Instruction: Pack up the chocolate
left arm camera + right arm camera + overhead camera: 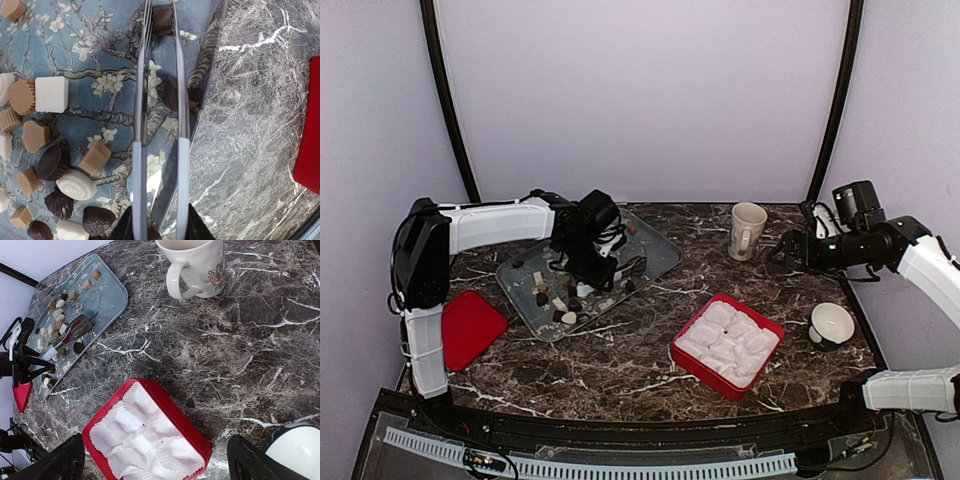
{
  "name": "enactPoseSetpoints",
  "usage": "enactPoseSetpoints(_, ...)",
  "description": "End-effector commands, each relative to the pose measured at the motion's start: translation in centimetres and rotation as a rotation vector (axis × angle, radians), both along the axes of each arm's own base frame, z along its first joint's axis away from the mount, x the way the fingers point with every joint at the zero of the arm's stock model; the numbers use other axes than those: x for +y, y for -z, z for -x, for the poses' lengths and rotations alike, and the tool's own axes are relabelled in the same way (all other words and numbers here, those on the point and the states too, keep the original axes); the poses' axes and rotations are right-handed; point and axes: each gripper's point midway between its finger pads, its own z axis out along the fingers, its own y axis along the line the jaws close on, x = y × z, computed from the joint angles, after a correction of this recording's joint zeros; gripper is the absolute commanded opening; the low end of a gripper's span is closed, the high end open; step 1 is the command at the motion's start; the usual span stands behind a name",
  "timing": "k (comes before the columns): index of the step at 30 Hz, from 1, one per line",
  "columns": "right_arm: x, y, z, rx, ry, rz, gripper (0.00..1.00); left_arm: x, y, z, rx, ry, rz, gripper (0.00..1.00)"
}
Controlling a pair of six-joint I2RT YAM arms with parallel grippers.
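Observation:
Several chocolates (555,300), dark, tan and white, lie on a blue flowered tray (660,250); they also show in the left wrist view (50,165). My left gripper (161,15) holds long thin tongs low over the tray's right edge, closed on their handles, with a square dark chocolate (162,22) between the tongs. A second dark chocolate (171,92) lies by the right side of the tongs. A red box (725,345) of empty white paper cups (145,440) sits front centre. My right gripper (165,462) hangs open and empty near the mug, at the right in the top view (785,250).
A cream mug (748,230) stands at the back right. A white bowl (832,323) sits right of the box. A red lid (470,328) lies left of the tray. Dark marble tabletop (250,125) lies between tray and box.

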Motion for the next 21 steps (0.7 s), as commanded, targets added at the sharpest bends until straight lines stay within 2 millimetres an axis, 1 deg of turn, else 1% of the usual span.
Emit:
enactPoseSetpoints(1,-0.5,-0.7,0.2,-0.028,0.015,0.007,1.0,-0.1,-1.9,0.1,-0.014,0.005,0.001,0.14)
enactPoseSetpoints(6,-1.0,-1.4,0.1,-0.062,0.038,0.014,1.0,-0.3,-4.0,0.7,-0.032,0.014,0.043,0.07)
enactPoseSetpoints(10,-1.2,-2.3,-0.2,-0.096,0.062,-0.002,1.0,-1.2,-6.7,1.8,-0.059,0.059,0.104,0.04)
enactPoseSetpoints(12,-1.4,-3.0,-0.4,-0.122,0.084,-0.01,1.0,-1.8,-7.8,2.7,-0.07,0.092,0.129,0.03)
enactPoseSetpoints(17,-1.2,-4.8,0.0,-0.202,0.065,-0.039,1.0,-2.9,-10.6,5.0,-0.085,0.159,0.209,0.02)
enactPoseSetpoints(21,-0.9,-5.8,0.3,-0.249,0.044,-0.066,1.0,-4.7,-12.6,8.2,-0.058,0.262,0.289,0.0)
